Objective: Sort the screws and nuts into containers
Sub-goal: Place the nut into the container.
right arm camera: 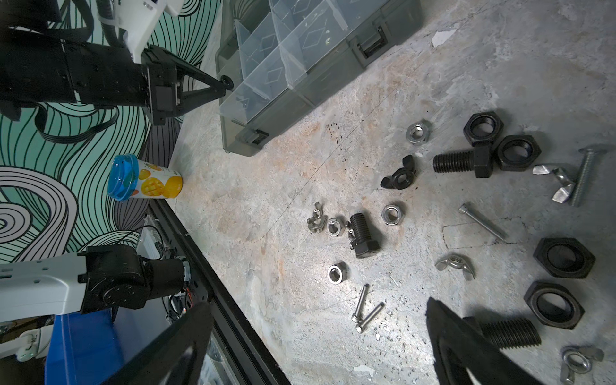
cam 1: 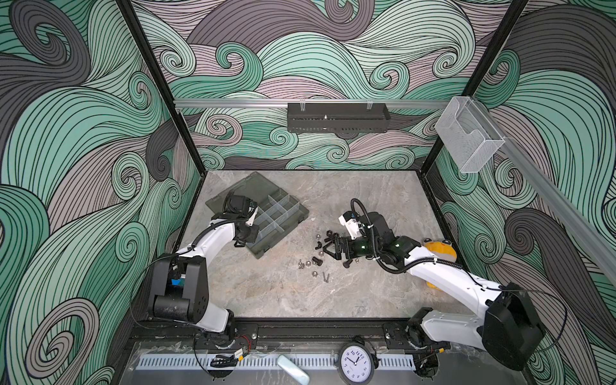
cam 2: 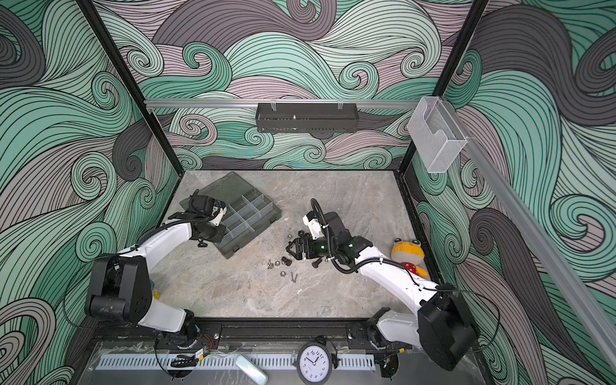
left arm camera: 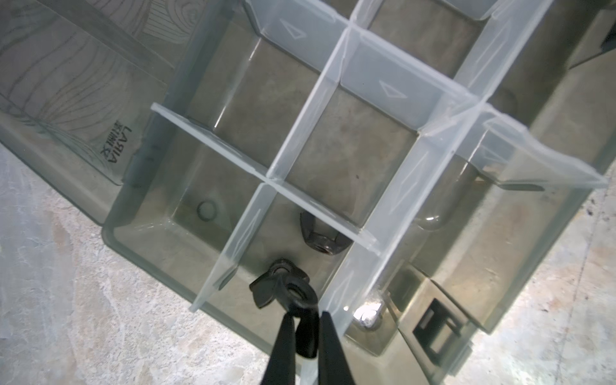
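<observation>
The open grey organiser box lies at the back left, its containers split by pale dividers. My left gripper is shut on a black wing nut just above a near compartment. In that compartment lie two other black wing nuts. My right gripper hangs open over the loose pile: black bolts, silver screws, black hex nuts, silver nuts.
A blue-lidded tub lies by the left wall. A yellow plush toy sits behind the right arm. A clock stands at the front rail. A white mesh basket and a black rack hang on the walls.
</observation>
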You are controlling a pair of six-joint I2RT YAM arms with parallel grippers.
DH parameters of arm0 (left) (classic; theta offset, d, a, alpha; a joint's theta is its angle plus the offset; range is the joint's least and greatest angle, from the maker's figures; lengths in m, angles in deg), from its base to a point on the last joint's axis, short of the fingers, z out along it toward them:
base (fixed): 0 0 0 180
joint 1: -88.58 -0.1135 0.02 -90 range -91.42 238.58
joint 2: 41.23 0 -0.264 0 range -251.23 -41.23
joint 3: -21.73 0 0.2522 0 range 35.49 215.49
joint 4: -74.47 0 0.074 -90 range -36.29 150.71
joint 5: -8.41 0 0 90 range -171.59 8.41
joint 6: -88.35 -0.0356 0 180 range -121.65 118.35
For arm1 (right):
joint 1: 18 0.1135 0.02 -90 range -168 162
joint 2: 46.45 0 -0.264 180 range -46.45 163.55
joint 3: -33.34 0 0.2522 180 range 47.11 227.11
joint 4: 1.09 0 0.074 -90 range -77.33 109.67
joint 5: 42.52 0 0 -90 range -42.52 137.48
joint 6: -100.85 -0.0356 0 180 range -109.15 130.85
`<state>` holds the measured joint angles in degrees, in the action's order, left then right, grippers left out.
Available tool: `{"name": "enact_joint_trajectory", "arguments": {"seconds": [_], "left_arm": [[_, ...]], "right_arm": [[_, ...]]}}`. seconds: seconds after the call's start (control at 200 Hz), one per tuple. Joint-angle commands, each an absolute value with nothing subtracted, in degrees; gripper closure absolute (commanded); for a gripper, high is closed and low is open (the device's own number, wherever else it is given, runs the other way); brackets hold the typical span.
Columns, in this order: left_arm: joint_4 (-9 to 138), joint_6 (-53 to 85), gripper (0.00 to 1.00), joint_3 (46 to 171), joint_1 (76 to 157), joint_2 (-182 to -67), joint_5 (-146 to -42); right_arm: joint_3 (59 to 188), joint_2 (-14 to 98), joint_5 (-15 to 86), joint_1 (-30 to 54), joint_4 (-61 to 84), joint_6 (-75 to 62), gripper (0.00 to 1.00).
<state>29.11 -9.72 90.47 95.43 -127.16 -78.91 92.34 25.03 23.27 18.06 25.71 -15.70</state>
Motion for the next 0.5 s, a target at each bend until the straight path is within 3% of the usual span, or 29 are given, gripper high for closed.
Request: {"name": "enact_joint_trajectory", "arguments": {"seconds": [0.0,0.2,0.36,0.495], "left_arm": [[28.22,-8.09,0.92,91.48,96.05,-129.28,-79.48],[29.80,-7.25,0.77,91.79,96.05,-129.11,-76.97],[33.12,-5.97,0.62,89.42,96.40,-120.26,-76.71],[30.20,-8.63,0.59,91.36,96.84,-114.99,-86.16]], "right_arm": [[91.49,24.48,23.87,18.28,25.32,-16.33,0.00],[90.87,23.21,24.87,18.26,26.36,-15.96,0.00],[90.21,22.98,25.33,18.25,26.24,-15.98,0.01],[89.51,23.07,25.59,18.20,25.99,-16.05,0.00]]}}
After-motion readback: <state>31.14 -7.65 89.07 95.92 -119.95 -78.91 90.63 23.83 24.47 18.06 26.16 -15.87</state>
